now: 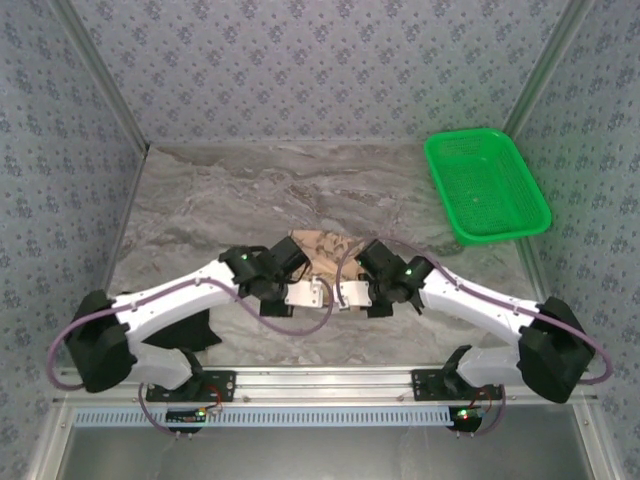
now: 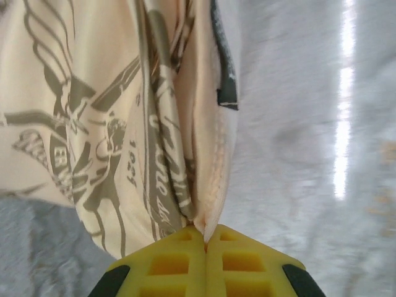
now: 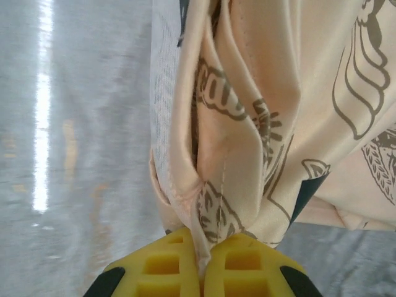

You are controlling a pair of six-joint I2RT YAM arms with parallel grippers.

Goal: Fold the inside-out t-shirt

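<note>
The peach-tan t-shirt (image 1: 322, 250) with dark ship-and-compass drawings hangs bunched between my two arms near the table's middle, mostly hidden under them in the top view. My left gripper (image 2: 206, 238) is shut on a folded edge of the t-shirt (image 2: 111, 124), the cloth pinched between its yellow pads (image 2: 170, 263). A dark printed patch (image 2: 226, 74) shows on the right fold. My right gripper (image 3: 203, 250) is shut on a seamed edge of the t-shirt (image 3: 278, 111), which hangs in vertical folds above the yellow pads (image 3: 247, 266). Both grippers (image 1: 335, 293) sit close together.
A green plastic basket (image 1: 487, 186) stands at the back right on the marble-patterned table (image 1: 220, 190). Patterned walls close in the back and both sides. A metal rail (image 1: 320, 380) runs along the near edge by the arm bases.
</note>
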